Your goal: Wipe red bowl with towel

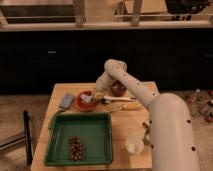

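In the camera view, the gripper (92,97) is over the red bowl (83,102), with a pale towel (88,100) under its tip. A grey sponge (66,101) lies just left of the bowl, a dark round fruit (118,89) is to the right, and a green tray (82,137) is nearer the camera, all on the table (56,96).

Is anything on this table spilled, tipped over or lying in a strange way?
Nothing stands out. The red bowl sits upright on the table, with the gripper and a pale towel over it. The green tray lies flat, holding a small dark cluster. No spill shows.
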